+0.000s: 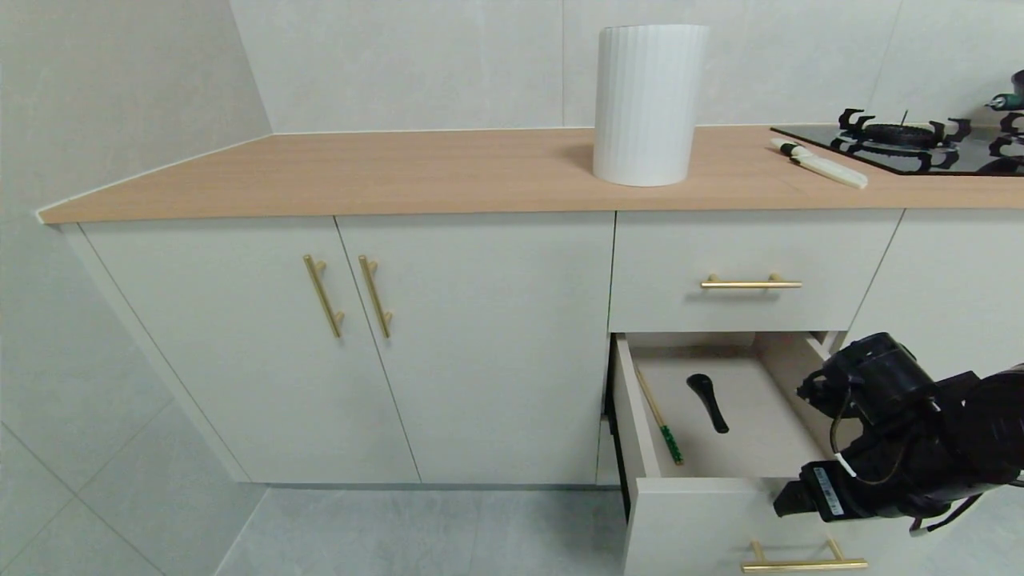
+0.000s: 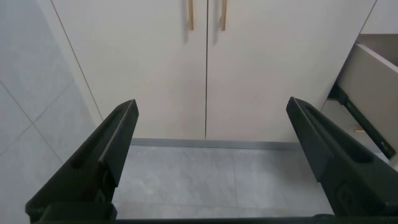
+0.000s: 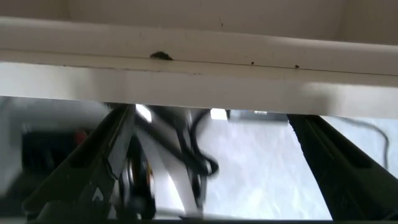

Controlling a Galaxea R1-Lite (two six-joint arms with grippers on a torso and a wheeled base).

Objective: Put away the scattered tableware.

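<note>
The left gripper [image 2: 211,104] has its fingers [image 2: 112,149] spread wide and empty, facing the closed cabinet doors [image 2: 205,56]. To the left of the right gripper [image 3: 210,113], also spread and empty, the open drawer [image 1: 628,408] holds chopsticks [image 1: 661,420] and a black spoon [image 1: 707,402]. The print on the arm's label [image 1: 824,480] is too small to read.

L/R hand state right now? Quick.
Left hand: open, empty.
Right hand: open, holding nothing, at the front of the open drawer.
</note>
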